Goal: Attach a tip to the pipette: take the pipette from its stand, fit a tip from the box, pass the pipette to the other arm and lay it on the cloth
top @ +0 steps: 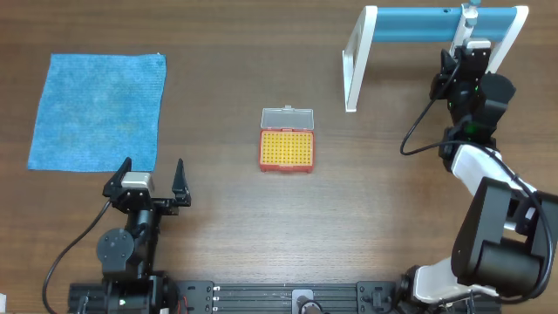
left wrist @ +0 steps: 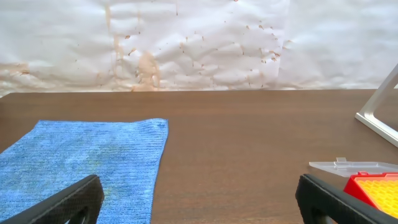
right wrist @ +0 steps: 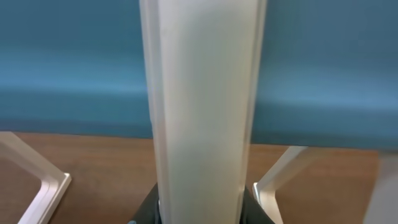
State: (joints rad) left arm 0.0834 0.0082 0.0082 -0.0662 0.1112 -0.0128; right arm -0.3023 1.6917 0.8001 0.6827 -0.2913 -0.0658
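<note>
Right gripper (top: 465, 52) is clamped on the pipette (right wrist: 202, 106): dark fingers sit tight vs both sides of its white body, seen close up in right wrist view. Pipette hangs upright on the stand (top: 410, 24), at the right end of the blue crossbar, nr the far right corner of the table (top: 261, 244). Its top pokes past the bar in top view. Behind the pipette the wrist view has the blue bar running across, w/ the stand's white legs either side, feet on the wood. Right arm stretches up the table's right side, w/ a black cable (top: 417, 131) looping off to its left.

Left gripper (top: 153, 167) has fingers wide apart, empty, low on the left side nr its base, just short of the cloth's near edge. Blue cloth (top: 98, 112) lies flat at far left, well apart from the stand. Tip box (top: 287, 150) sits mid-table btwn cloth & stand: orange-red, yellow tip grid, clear lid flipped open toward the far side. From the left wrist, cloth is ahead-left of the fingers, box corner by the right finger, crinkled white wall covering (left wrist: 199, 43) beyond the table's far edge.
</note>
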